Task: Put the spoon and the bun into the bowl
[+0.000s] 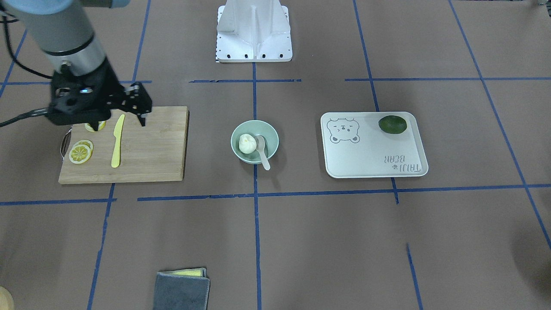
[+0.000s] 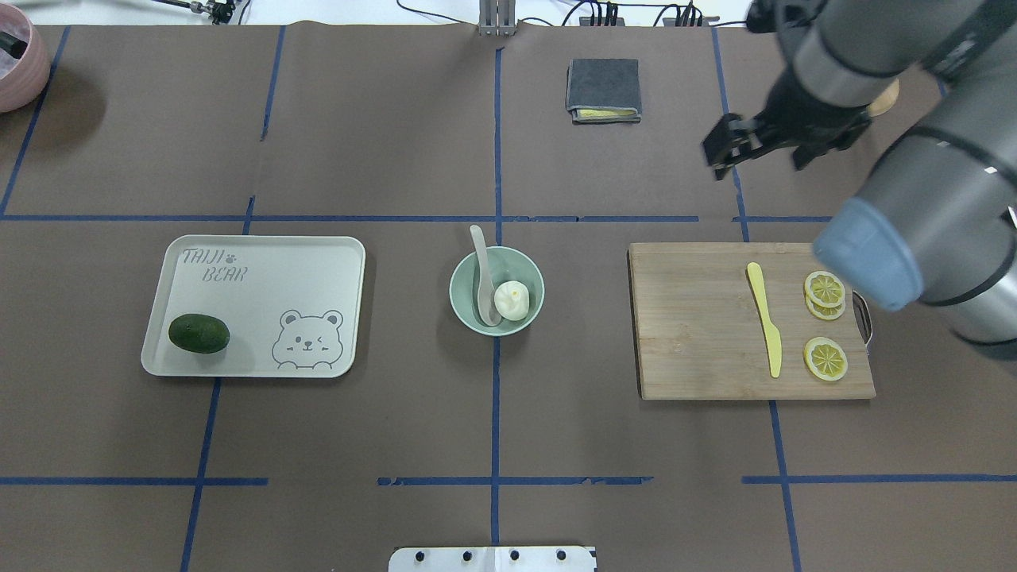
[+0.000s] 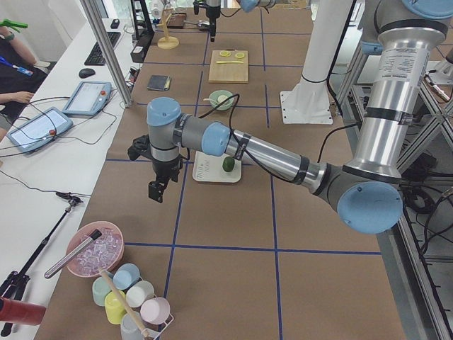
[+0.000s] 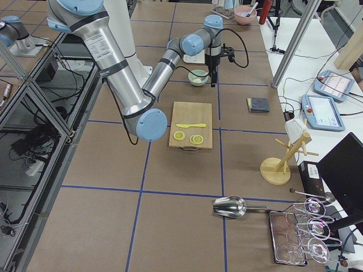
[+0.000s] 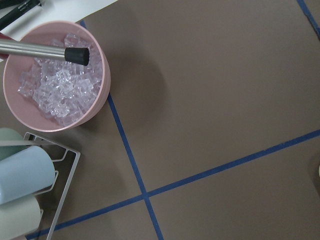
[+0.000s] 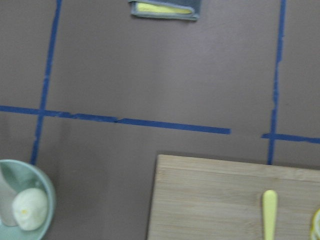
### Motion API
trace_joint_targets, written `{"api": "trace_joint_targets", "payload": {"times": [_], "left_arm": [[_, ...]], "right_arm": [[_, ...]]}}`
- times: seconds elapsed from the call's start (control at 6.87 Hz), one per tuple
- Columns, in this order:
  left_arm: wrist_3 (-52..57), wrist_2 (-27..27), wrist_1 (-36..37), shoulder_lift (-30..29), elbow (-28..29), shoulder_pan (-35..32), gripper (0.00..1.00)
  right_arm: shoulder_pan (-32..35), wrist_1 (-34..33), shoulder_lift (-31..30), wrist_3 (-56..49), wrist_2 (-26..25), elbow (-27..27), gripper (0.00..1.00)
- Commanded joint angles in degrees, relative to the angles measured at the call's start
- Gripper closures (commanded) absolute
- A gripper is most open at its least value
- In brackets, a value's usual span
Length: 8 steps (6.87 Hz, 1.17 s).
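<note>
At the centre of the overhead view the bowl (image 2: 459, 270) holds both task things: the bun (image 2: 512, 301) sits on its right side and the spoon (image 2: 481, 278) lies just left of it, scoop down inside, handle rising over the rim toward the top of the frame, so its long axis runs top to bottom. In the upper right the right gripper (image 2: 721, 152) hangs above the table beyond the cutting board (image 2: 699, 334), its jaws apparently spread with nothing between them, though the angle is poor; the bowl lies down and left of it. Facing the robot, the front view agrees: bun and spoon inside the bowl at mid-frame, the claw at upper left over the board's top edge. From the left end, the near left gripper (image 3: 157, 190) hangs over the table near the tray (image 3: 205, 172); released or clenched, I cannot tell. To my eye nothing is left to fetch, and the right arm is the nearer to the bowl
</note>
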Motion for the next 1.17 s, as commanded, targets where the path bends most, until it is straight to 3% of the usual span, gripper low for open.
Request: {"api": "trace_joint_targets", "payload": {"times": [0.0, 0.29, 0.44, 0.73, 1.02], "left_arm": [[3.3, -4.8, 0.1, 3.2, 4.1, -2.3, 0.0], [3.4, -4.8, 0.3, 3.9, 4.3, -2.6, 0.0], [3.4, -4.8, 0.2, 4.5, 4.4, -2.7, 0.0], [3.4, -4.8, -0.4, 6.6, 4.3, -2.6, 0.0], [3.4, -4.8, -0.4, 7.6, 4.2, -2.6, 0.0]], "right_arm": [[14.7, -0.1, -10.9, -20.8, 6.8, -1.9, 0.0], [22.6, 0.9, -17.4, -31.4, 7.8, -7.2, 0.0], [26.3, 4.3, -20.1, -34.8, 10.6, -10.3, 0.0], [31.4, 17.2, -24.2, -40.9, 14.3, -20.3, 0.0], [32.0, 19.0, -25.7, -40.5, 13.8, -20.8, 0.0]]}}
